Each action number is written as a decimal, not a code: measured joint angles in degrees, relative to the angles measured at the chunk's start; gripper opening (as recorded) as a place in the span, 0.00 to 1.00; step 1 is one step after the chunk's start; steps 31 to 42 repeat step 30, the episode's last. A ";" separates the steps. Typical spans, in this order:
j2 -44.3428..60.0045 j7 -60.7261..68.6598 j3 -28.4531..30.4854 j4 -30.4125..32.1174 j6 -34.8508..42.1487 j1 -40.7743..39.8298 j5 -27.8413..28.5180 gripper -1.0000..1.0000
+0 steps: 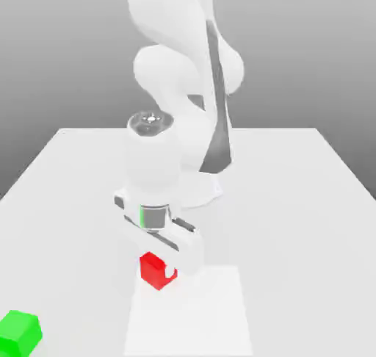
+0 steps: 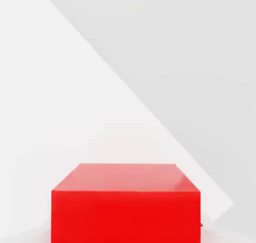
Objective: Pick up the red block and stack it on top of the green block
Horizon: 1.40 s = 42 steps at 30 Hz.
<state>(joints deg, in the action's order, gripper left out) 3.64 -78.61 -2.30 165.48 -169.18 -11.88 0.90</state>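
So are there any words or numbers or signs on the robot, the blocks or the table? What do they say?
No, there are none that I can read: not on the robot, the red block, the green block or the table.

Block (image 1: 153, 271) plain red; other block (image 1: 20, 333) bright green; tabletop (image 1: 286, 216) pale grey; arm (image 1: 169, 17) white, dark-grey trim.

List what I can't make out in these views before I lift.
- Red block, exterior view: one upper part is hidden by the gripper.
- Red block, hand view: its lower part is cut off by the picture's edge, so whether it has any gap beneath is unclear.
- Green block, exterior view: cut off by the left and bottom edges.
- White square, exterior view: one far corner is covered by the red block and gripper.
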 joint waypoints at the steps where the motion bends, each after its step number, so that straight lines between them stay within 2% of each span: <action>1: -2.03 0.34 -0.08 0.29 1.75 0.09 -0.47 0.00; 5: -6.97 2.64 0.84 -1.00 7.99 -0.29 -1.04 0.00; 21: 9.92 31.99 5.30 -33.45 23.64 -12.95 -2.24 0.00; 23: 12.80 34.73 5.68 -36.27 23.58 -14.11 -2.78 0.00; 26: 18.67 35.90 5.42 -37.34 18.80 -14.72 -3.43 0.00; 27: 19.79 36.03 5.34 -37.45 17.79 -14.81 -3.54 1.00; 42: 19.79 36.03 5.34 -37.45 17.79 -14.81 -3.54 1.00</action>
